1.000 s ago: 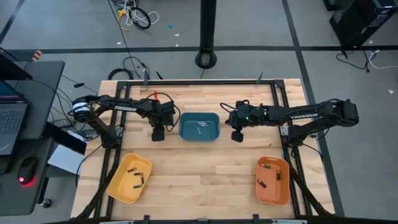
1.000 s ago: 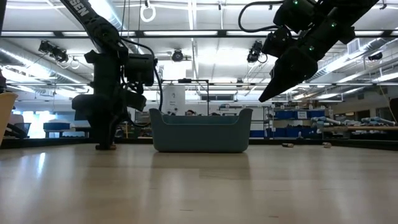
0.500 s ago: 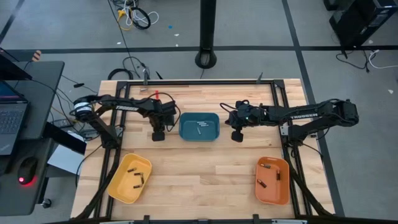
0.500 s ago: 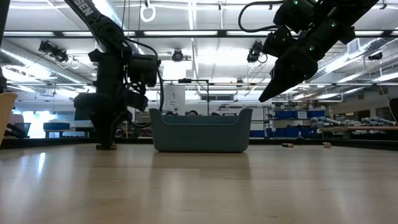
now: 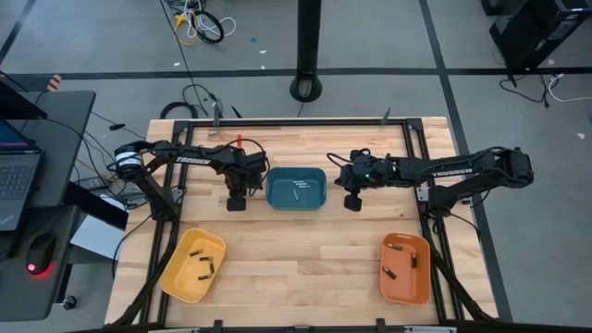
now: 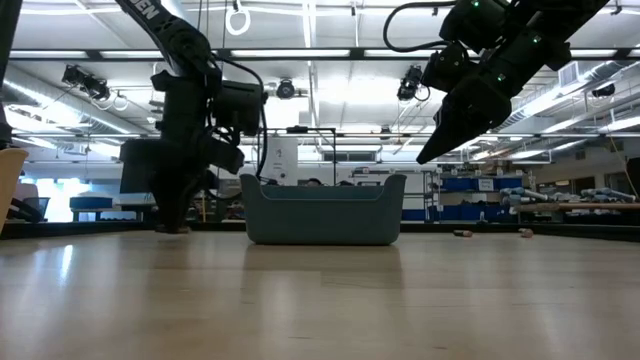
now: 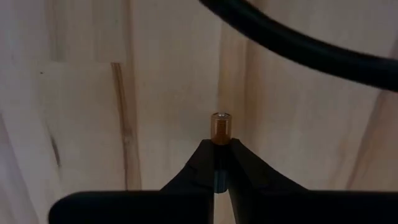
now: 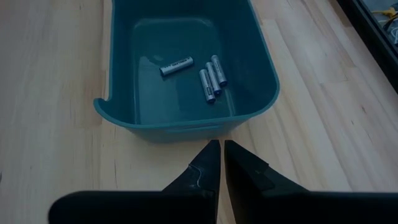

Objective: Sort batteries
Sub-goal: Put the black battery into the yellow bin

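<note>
Left tool (image 7: 219, 144) pinching battery (image 7: 220, 126), body mostly hidden, seemingly level

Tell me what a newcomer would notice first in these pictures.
The teal bin at the table's centre, flanked by both arms, with four batteries inside. The left gripper beside it pinches a copper-ended battery; the right gripper hovers shut. Yellow tray and orange tray sit nearer the front.

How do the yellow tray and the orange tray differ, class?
The yellow tray sits at the table's front on the left arm's side, turned askew; the orange tray sits at the front on the right arm's side, nearly square to the table edge. One is yellow, the other orange. Both hold a few batteries.
</note>
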`<state>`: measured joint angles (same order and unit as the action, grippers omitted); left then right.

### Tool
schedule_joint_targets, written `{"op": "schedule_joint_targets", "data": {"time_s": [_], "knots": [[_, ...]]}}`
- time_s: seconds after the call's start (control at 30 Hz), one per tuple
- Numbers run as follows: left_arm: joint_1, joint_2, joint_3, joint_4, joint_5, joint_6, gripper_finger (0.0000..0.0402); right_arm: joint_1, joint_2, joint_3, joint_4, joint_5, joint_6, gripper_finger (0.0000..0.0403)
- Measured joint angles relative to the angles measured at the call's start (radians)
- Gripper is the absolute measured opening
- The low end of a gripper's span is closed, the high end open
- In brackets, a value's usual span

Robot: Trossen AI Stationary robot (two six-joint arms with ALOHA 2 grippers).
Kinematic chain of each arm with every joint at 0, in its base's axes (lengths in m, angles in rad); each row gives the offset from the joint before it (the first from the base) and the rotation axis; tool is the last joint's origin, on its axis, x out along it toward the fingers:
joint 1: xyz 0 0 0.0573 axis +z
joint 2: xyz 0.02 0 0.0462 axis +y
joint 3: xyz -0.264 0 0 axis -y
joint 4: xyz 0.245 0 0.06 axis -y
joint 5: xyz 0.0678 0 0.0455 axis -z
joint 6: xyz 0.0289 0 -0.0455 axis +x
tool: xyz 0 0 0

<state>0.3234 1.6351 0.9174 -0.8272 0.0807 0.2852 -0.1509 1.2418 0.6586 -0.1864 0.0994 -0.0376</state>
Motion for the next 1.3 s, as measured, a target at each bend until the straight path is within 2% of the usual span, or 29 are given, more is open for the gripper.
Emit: {"op": "schedule_joint_targets", "data": {"time_s": [0.2,0.4,0.57,0.73,0.9,1.07,1.3], "knots": [[-0.042,-0.002,0.059,-0.130,-0.007,0.000,0.0024,0.000,0.000,0.000,0.000,0.000,-0.001,0.0034],[-0.123,-0.003,0.171,-0.286,-0.027,-0.001,0.0024,0.000,0.000,0.000,0.000,0.000,-0.011,0.0034],[-0.221,-0.004,0.284,-0.421,-0.017,-0.029,0.0024,0.000,0.000,0.000,0.000,0.000,-0.011,0.0034],[-0.337,-0.035,0.350,-0.515,0.032,-0.123,0.0024,0.000,0.000,0.000,0.000,0.000,-0.011,0.0034],[-0.470,-0.128,0.348,-0.532,0.064,-0.323,0.0024,0.000,0.000,0.000,0.004,0.000,-0.016,0.0034],[-0.643,-0.213,0.348,-0.529,0.072,-0.605,0.0024,0.000,0.000,0.000,0.010,0.000,-0.018,0.0034],[-0.903,-0.230,0.308,-0.500,0.080,-1.006,0.0023,0.000,0.000,0.000,0.025,0.000,-0.019,0.0034]]}}
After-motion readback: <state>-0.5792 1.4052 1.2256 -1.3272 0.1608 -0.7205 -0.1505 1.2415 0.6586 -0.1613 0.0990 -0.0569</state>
